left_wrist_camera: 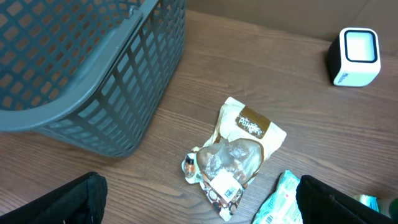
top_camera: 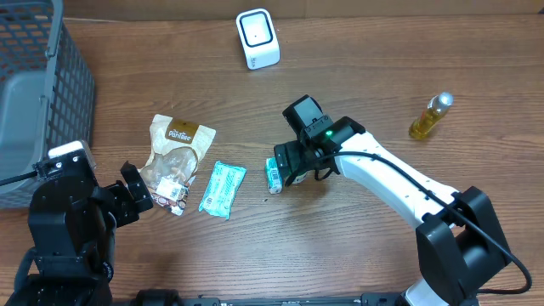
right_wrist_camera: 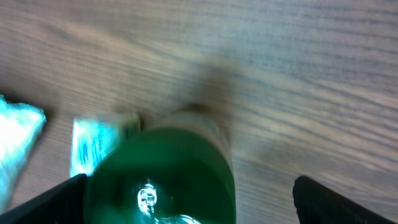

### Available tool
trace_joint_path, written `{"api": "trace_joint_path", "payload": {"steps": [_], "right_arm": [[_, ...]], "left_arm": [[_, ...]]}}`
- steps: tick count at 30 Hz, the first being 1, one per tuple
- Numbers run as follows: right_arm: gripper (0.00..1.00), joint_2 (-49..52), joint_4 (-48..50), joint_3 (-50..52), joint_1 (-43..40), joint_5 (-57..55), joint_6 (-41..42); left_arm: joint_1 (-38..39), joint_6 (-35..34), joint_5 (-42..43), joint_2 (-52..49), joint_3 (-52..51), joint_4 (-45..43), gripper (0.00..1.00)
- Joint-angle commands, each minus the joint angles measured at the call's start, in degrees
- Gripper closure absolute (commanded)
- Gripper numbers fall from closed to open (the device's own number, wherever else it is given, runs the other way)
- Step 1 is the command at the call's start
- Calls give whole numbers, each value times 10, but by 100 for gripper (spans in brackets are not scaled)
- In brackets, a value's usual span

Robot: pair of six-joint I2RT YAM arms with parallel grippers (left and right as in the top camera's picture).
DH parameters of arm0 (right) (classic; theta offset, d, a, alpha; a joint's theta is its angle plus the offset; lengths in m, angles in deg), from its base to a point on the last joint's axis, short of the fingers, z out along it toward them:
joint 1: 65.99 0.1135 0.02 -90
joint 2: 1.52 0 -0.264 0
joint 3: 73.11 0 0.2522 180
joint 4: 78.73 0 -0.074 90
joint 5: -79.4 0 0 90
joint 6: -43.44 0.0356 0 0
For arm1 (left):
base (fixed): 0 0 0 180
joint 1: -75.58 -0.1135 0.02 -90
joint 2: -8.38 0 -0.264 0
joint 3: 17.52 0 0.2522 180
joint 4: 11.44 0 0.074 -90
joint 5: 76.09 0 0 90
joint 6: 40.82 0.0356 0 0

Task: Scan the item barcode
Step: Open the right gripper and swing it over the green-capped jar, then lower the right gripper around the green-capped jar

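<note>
While the left gripper (top_camera: 136, 194) hangs open beside the snack bag (top_camera: 174, 157), the right gripper (top_camera: 285, 170), past the teal packet (top_camera: 223, 189), stands open astride the green-capped bottle (right_wrist_camera: 163, 177). Risk: closing on the rounded cap could squirt the bottle aside, turning its barcode from the scanner (top_camera: 257, 38).

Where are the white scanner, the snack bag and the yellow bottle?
white scanner (top_camera: 257, 38): overhead view, on its front face.
snack bag (left_wrist_camera: 239, 155): left wrist view, on the middle of the pouch.
yellow bottle (top_camera: 427, 119): overhead view, on its body.
</note>
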Motion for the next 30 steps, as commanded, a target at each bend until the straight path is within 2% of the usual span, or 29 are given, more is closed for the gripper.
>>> {"api": "trace_joint_path", "payload": {"steps": [1,13,23,30], "right_arm": [[0,1,-17,-52,0,16,-58],[0,13,-33,-67,0,53,-57],[1,18,-22,-41,0,53,-57],[4,19,-22,-41,0,54,-57]], "left_arm": [[-3,-2,-6,2,3,0,0],[-3,-2,-6,2,3,0,0],[-3,-1,-6,2,3,0,0],[-3,-2,-6,2,3,0,0]]}}
